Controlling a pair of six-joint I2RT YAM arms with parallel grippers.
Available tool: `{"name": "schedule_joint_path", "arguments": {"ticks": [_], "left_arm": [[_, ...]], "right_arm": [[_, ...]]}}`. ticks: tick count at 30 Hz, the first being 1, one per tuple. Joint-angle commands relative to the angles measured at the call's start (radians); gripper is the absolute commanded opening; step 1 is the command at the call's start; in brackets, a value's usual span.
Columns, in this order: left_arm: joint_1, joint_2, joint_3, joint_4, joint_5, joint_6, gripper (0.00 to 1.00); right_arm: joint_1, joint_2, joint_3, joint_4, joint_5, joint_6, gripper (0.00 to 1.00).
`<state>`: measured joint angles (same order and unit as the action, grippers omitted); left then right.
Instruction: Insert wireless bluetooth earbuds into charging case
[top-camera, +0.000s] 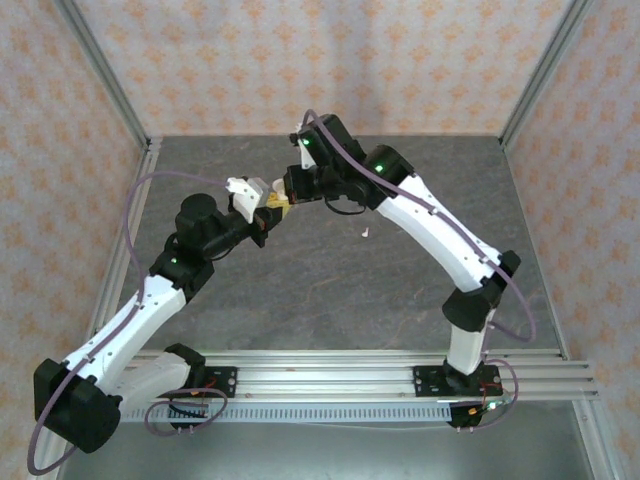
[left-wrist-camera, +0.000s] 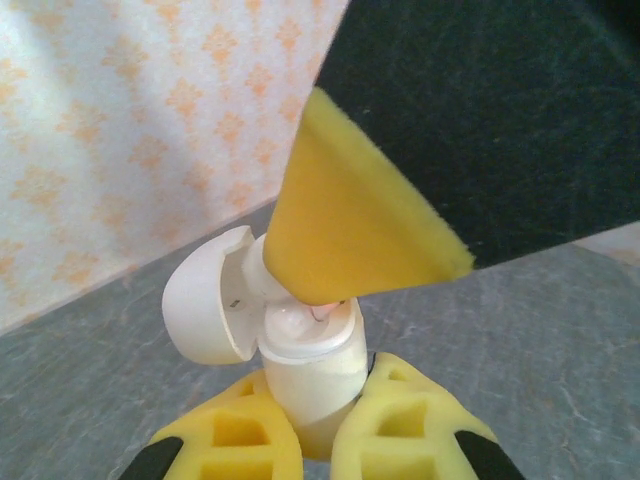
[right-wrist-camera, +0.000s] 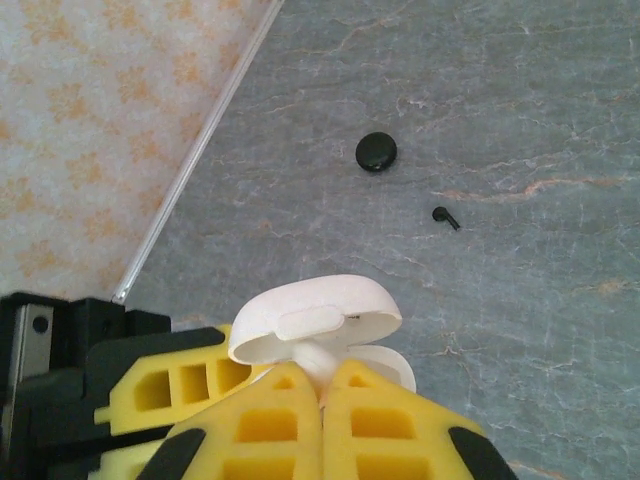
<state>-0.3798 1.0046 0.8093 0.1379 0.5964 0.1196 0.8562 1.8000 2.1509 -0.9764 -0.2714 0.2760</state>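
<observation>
A white earbud (top-camera: 366, 232) lies loose on the worktop (top-camera: 330, 290). Beyond it, the left hand (left-wrist-camera: 318, 425) is clenched round the base of the charging case (left-wrist-camera: 312, 375). The case's long axis follows the fingers, mouth pointing away, lid (left-wrist-camera: 205, 305) swung open sideways. The right hand (right-wrist-camera: 322, 385), clamped tight, meets that mouth; whether it pinches a bud I cannot tell. Farther off lie a black earbud (right-wrist-camera: 445, 216) and a round black piece (right-wrist-camera: 376, 152).

The case (left-wrist-camera: 308, 355) stands in the left tool (left-wrist-camera: 320, 410), lid (left-wrist-camera: 205, 300) open to its left. The right tool (right-wrist-camera: 322, 390) sits closed on its mouth from above. Beyond, on the tabletop (right-wrist-camera: 540, 90), lie an earbud (right-wrist-camera: 445, 217) and, farther left, a disc (right-wrist-camera: 376, 151).
</observation>
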Motion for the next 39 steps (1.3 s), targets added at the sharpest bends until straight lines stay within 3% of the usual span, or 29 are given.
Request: {"name": "schedule_joint_path", "arguments": {"ticks": [1,11,19,23,28,39], "left_arm": [[-0.019,0.000,0.068,0.049,0.179,-0.010,0.00],[-0.019,0.003,0.109,0.050,0.286,-0.028,0.00],[-0.021,0.006,0.132,0.029,0.305,-0.028,0.00],[-0.023,0.012,0.137,0.028,0.307,-0.026,0.00],[-0.027,0.018,0.146,0.016,0.309,-0.019,0.00],[-0.028,0.022,0.148,0.003,0.312,-0.009,0.00]], "right_arm": [[0.012,-0.071,-0.087,0.129,-0.126,-0.067,0.05],[-0.044,-0.260,-0.380,0.392,-0.336,-0.076,0.04],[-0.062,-0.303,-0.452,0.444,-0.431,-0.087,0.10],[-0.062,-0.314,-0.465,0.456,-0.449,-0.098,0.13],[-0.065,-0.330,-0.474,0.456,-0.430,-0.105,0.27],[-0.069,-0.352,-0.484,0.468,-0.370,-0.095,0.30]]}}
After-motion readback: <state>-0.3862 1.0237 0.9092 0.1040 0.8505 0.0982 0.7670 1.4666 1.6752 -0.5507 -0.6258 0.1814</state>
